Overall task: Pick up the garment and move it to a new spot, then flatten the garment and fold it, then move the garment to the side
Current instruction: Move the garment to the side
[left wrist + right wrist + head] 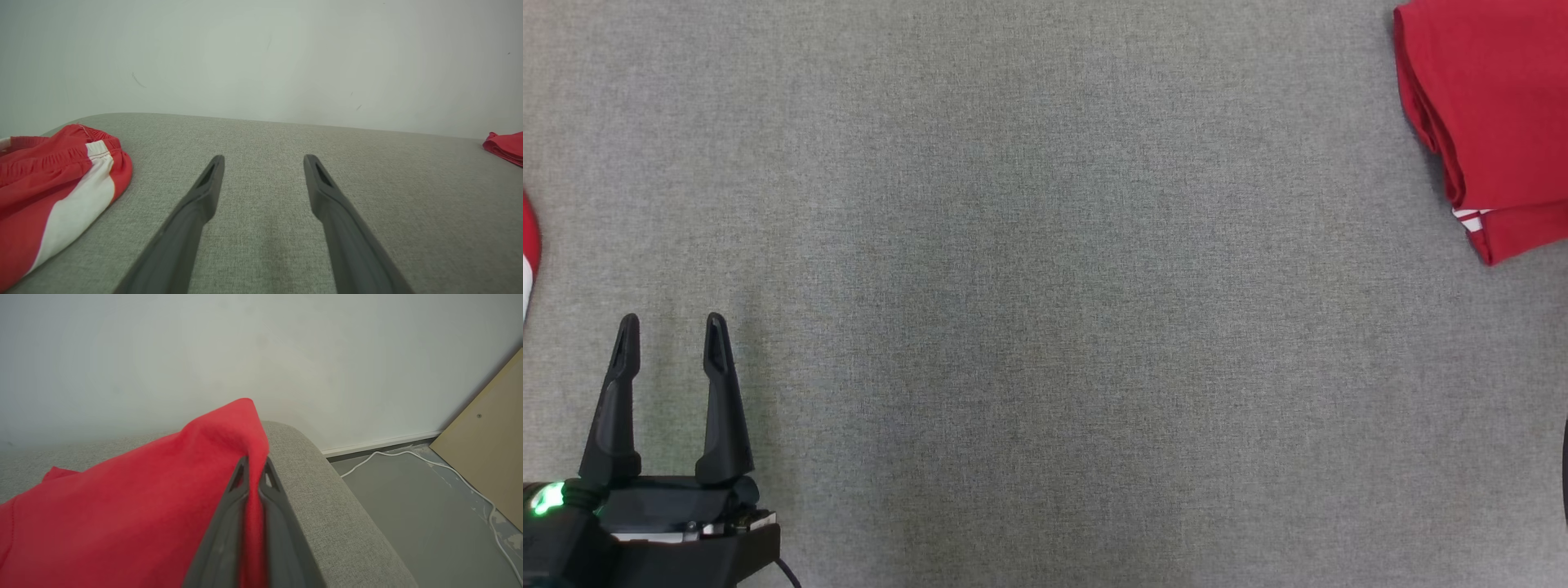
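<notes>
**1. Tool state.** The right tool (255, 461) is closed, with a raised pinch of the garment (143, 506) clamped between its fingers. The left tool (672, 320) is fully open, holds nothing, and sits over bare worktop (1045, 327).

**2. Garment position.** The garment lies folded, mostly to the left of the right tool's fingers. The worktop's rounded edge runs just beside those fingers on their right. Past it is the floor (408, 506), with a cable (449, 469) on it. Seen from the left tool, the garment is well off to the right. Shorts (53, 192) lie near that tool's left side.

**3. Stage (judged).** Folding looks complete, and the garment is being set at the side.

**4. Possible faults.**
- **Fall.** If the tool releases further to its right, part of the fold would overhang the edge. Its weight could then pull the garment to the floor.
- **Unfolding.** Only the top of the fold appears to be clamped. Withdrawing the tool before it opens would drag that layer off the ones beneath.
- **Snag.** Soft fabric may cling between the fingers on opening and lift with the tool.
- **Disturbance.** A leftward move of the left tool could catch the shorts.
</notes>
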Motion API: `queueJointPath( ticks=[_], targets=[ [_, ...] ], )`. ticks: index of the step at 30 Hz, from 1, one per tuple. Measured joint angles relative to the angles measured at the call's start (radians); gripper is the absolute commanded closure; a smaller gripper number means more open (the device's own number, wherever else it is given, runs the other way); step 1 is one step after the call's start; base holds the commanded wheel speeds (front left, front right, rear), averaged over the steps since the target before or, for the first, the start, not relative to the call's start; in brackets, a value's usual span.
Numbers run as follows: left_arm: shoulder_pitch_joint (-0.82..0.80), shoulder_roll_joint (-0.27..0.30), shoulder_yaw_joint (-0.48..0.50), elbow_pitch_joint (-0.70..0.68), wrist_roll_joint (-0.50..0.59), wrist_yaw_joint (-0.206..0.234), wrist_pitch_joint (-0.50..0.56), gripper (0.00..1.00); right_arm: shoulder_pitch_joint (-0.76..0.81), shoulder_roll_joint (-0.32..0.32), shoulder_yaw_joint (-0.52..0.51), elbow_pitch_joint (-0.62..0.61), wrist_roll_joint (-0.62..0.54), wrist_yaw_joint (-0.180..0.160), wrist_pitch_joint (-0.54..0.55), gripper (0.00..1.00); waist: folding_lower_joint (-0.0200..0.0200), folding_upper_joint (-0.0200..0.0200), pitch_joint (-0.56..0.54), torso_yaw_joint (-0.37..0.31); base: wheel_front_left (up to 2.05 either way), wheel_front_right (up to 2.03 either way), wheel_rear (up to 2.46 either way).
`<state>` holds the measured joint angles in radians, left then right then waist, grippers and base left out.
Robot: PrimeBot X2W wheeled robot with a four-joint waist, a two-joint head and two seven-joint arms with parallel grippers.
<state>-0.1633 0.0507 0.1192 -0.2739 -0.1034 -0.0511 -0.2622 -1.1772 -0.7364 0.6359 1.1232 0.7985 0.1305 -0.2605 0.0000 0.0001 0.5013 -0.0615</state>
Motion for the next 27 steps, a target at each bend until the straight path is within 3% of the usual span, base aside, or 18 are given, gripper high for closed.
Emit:
queueJointPath(
  ticks=[1, 2, 12, 19, 27],
  targets=[
    [0.000, 0.000, 0.000, 0.001, 0.000, 0.000, 0.000, 0.00, -0.001, 0.003, -0.001, 0.007, 0.000, 0.000, -0.001, 0.64, 0.0000, 0.0000, 0.000, 0.000, 0.00, 0.00, 0.00],
    [0.000, 0.000, 0.000, 0.001, 0.000, 0.000, 0.000, 0.00, -0.002, 0.004, -0.002, 0.012, 0.000, 0.000, -0.001, 0.00, 0.0000, 0.0000, -0.001, 0.000, 0.00, 0.00, 0.00],
    [0.000, 0.000, 0.003, 0.022, 0.006, 0.001, 0.000, 0.00, -0.011, 0.012, -0.067, -0.012, -0.062, 0.000, -0.001, 0.00, 0.0000, 0.0000, -0.033, 0.001, 0.00, 0.00, 0.00],
    [0.022, 0.000, 0.007, 0.068, -0.028, 0.010, 0.000, 0.00, 0.085, 0.074, -0.205, -0.197, -0.114, 0.000, -0.001, 0.00, 0.0000, 0.0000, -0.095, -0.005, 0.00, 0.00, 0.00],
    [0.062, 0.000, 0.006, 0.120, -0.065, 0.026, 0.000, 0.00, 0.323, 0.209, -0.373, -0.414, -0.239, 0.000, -0.001, 0.00, -0.0002, -0.0002, -0.200, -0.012, 0.00, 0.00, 0.00]
  ],
)
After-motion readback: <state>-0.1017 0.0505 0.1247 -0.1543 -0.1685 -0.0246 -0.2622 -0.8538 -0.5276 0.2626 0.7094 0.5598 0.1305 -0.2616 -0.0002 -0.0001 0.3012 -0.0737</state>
